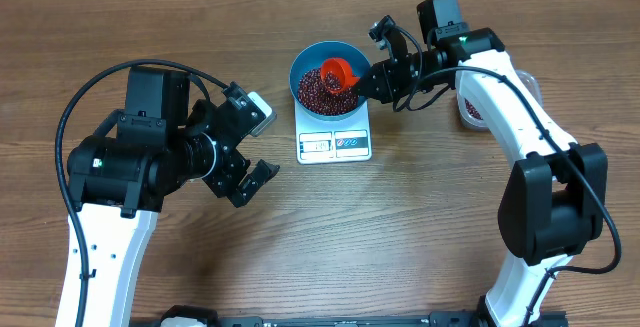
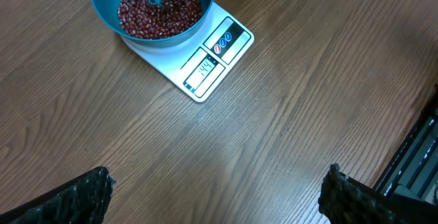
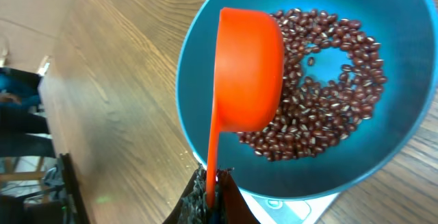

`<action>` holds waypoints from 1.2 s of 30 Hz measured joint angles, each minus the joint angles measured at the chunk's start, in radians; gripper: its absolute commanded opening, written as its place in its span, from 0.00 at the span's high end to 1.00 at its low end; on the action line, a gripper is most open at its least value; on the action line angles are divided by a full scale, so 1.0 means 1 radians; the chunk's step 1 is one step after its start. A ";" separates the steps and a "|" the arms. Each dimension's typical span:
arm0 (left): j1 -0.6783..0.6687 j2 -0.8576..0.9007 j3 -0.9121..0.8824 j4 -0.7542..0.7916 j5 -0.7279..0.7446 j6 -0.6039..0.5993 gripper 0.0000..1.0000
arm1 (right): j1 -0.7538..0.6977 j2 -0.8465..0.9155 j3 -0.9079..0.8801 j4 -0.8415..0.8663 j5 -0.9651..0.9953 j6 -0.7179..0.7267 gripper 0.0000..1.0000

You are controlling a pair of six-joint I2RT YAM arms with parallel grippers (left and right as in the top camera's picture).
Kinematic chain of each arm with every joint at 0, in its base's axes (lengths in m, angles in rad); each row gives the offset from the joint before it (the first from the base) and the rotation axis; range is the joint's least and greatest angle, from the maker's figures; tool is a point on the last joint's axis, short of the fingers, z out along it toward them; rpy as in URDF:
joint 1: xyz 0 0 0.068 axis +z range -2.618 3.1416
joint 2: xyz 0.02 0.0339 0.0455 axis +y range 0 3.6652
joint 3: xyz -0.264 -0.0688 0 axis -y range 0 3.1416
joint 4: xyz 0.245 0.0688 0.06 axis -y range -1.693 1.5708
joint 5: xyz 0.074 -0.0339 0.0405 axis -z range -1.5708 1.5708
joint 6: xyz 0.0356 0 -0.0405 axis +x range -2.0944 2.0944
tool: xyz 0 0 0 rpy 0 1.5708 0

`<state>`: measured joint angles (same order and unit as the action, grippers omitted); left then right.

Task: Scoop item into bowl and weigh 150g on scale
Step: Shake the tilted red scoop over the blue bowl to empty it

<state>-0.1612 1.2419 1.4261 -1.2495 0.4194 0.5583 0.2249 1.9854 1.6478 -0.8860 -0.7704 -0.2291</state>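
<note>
Pouring beans (image 3: 321, 114) over the bowl (image 3: 404, 114), we clamp the scoop (image 3: 250, 73) in our right gripper (image 3: 211, 191), left gripper (image 1: 258, 147) agape; next, trickle slowly.

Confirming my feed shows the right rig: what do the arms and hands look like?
The left arm and right arm have white link shells and black joint housings, with loose black cables looping alongside. The left hand and right hand are black, two-fingered.
</note>
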 measured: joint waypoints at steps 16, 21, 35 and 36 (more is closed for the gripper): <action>0.000 0.000 0.000 0.000 0.000 0.000 0.00 | 0.072 -0.055 0.000 0.030 0.241 -0.048 0.96; 0.000 0.000 0.000 0.000 0.000 0.000 0.00 | 0.136 -0.083 0.003 0.038 0.380 -0.079 0.96; 0.000 0.000 0.000 0.000 0.000 0.000 0.00 | 0.165 -0.087 0.003 0.003 0.552 -0.106 0.96; 0.000 0.000 0.000 0.000 0.000 0.000 0.00 | 0.165 -0.089 0.003 0.003 0.549 -0.107 0.96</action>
<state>-0.1612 1.2419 1.4261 -1.2495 0.4194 0.5583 0.3901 1.8965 1.6512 -0.8833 -0.2211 -0.3363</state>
